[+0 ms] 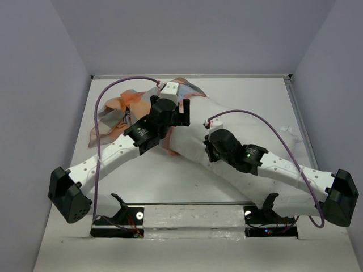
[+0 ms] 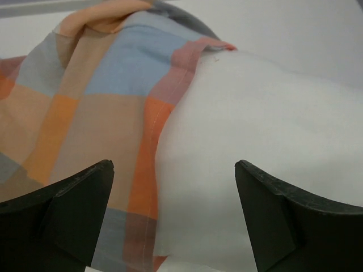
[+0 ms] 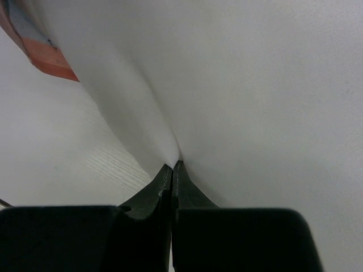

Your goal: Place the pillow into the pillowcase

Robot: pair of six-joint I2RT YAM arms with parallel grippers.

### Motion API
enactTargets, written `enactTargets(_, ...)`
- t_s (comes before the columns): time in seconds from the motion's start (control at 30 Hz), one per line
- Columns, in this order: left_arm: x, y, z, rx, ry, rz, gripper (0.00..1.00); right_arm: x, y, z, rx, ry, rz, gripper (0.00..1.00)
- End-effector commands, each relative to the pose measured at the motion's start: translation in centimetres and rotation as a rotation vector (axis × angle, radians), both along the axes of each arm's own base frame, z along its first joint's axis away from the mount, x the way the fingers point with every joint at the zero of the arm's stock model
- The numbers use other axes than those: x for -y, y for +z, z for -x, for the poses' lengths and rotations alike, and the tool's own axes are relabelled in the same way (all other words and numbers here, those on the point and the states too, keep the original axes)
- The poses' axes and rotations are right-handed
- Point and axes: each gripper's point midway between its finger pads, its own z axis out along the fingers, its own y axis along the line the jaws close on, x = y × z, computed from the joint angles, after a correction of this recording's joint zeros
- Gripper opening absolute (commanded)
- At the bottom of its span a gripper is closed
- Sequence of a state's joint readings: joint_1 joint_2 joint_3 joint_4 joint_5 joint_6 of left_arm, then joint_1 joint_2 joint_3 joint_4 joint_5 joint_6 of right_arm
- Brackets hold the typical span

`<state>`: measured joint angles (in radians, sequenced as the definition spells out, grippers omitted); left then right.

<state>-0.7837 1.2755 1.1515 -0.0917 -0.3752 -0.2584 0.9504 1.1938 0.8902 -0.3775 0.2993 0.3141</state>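
The white pillow (image 1: pixel 195 120) lies in the middle of the table, its far left end against the checked orange, peach and blue pillowcase (image 1: pixel 120 107). My left gripper (image 1: pixel 180 115) is open and empty. It hovers over the line where the pillowcase hem (image 2: pixel 96 96) meets the pillow (image 2: pixel 255 113), with its jaws (image 2: pixel 174 167) wide apart. My right gripper (image 1: pixel 208 144) is shut on the pillow's near edge. In the right wrist view the jaws (image 3: pixel 172 165) pinch a fold of the white pillow fabric (image 3: pixel 244 85). A corner of the pillowcase (image 3: pixel 42 54) shows at the top left.
The white table (image 1: pixel 266 96) has grey walls on three sides. Purple cables (image 1: pixel 99 113) loop over both arms. The pillowcase is bunched at the far left. A small white scrap (image 1: pixel 287 130) lies at the right.
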Motion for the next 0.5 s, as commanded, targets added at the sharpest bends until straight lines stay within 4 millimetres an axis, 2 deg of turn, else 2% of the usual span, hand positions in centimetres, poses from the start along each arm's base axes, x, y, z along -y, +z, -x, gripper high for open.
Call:
enactTargets(0.0, -1.2, -1.0, -1.4, 0.009, 0.065, -0.112, 0.98, -1.9, 3.3, -0.3, 0.051, 0.013, -0.128, 0.0)
enactTargets(0.1, -1.0, -3.0, -2.2, -0.017, 0.083, -0.177, 0.97, -1.7, 3.6, -0.1, 0.054, 0.014, -0.137, 0.0)
enactTargets(0.2, -1.6, -3.5, -2.7, -0.011, 0.124, -0.2, 0.88, -1.5, 3.6, 0.1, 0.056, 0.011, -0.145, 0.0)
enactTargets(0.23, -2.0, -3.5, -2.9, 0.003, 0.15, -0.2, 0.76, -1.4, 3.6, 0.1, 0.056, 0.011, -0.145, 0.0)
enactTargets(0.4, -2.9, -2.7, -3.1, 0.049, 0.198, -0.183, 0.42, -1.1, 4.1, 0.3, 0.063, 0.012, -0.154, 0.0)
enactTargets(0.43, -3.3, -2.9, -3.1, 0.052, 0.214, -0.196, 0.27, -1.1, 4.2, 0.3, 0.066, 0.013, -0.155, 0.0)
enactTargets(0.47, -3.6, -3.0, -3.2, 0.051, 0.222, -0.201, 0.21, -1.0, 4.4, 0.3, 0.069, 0.014, -0.157, 0.0)
